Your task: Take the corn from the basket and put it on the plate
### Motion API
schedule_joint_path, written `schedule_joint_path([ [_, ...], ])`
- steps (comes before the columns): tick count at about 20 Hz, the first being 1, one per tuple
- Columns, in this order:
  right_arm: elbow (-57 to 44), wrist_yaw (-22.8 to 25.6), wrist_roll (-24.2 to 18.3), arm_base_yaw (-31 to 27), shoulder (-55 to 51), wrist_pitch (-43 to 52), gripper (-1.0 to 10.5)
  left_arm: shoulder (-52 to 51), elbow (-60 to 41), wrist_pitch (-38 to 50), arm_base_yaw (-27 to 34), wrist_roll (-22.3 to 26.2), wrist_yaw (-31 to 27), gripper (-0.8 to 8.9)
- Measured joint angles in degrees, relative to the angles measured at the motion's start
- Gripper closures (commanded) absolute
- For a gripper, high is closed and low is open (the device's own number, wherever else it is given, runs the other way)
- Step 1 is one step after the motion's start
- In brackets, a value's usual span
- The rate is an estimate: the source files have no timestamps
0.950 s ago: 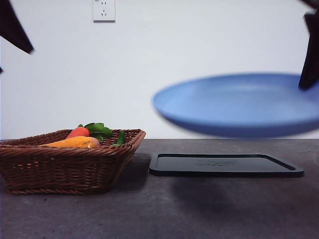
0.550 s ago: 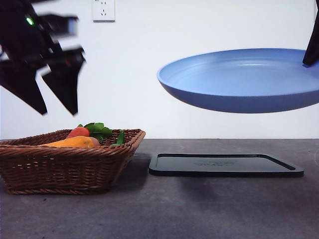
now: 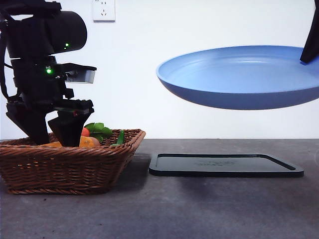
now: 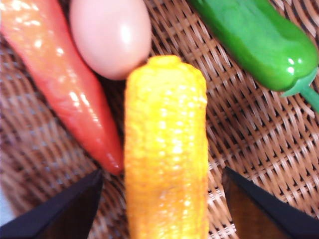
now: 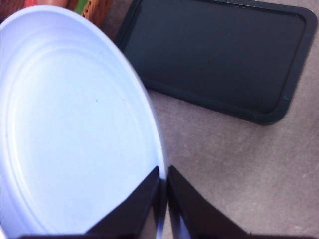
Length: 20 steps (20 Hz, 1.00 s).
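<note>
Straddling the corn in the basket, the left claw hangs open, nothing lifted yet; the right claw pinches the plate rim, holding it above the table; grasp, carry and placing all remain.

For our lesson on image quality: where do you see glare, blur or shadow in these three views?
Left wrist view: glare spots on the corn, carrot and egg. Right wrist view: the plate looks washed-out pale. Front view: sharp, with a soft shadow beside the basket.
</note>
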Motion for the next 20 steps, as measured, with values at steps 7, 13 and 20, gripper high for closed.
schedule_joint_path([
  [7, 0.0, 0.0, 0.0, 0.0, 0.0, 1.1, 9.4, 2.2, 0.0, 0.0, -0.6, 0.0, 0.0, 5.28],
  [13, 0.0, 0.0, 0.0, 0.0, 0.0, 1.1, 9.4, 2.2, 0.5, -1.1, -0.9, -0.9, 0.0, 6.62],
  [20, 0.0, 0.0, 0.3, 0.0, 2.0, 1.3, 9.4, 0.4, 9.0, -7.8, -1.3, -3.2, 2.5, 6.62],
])
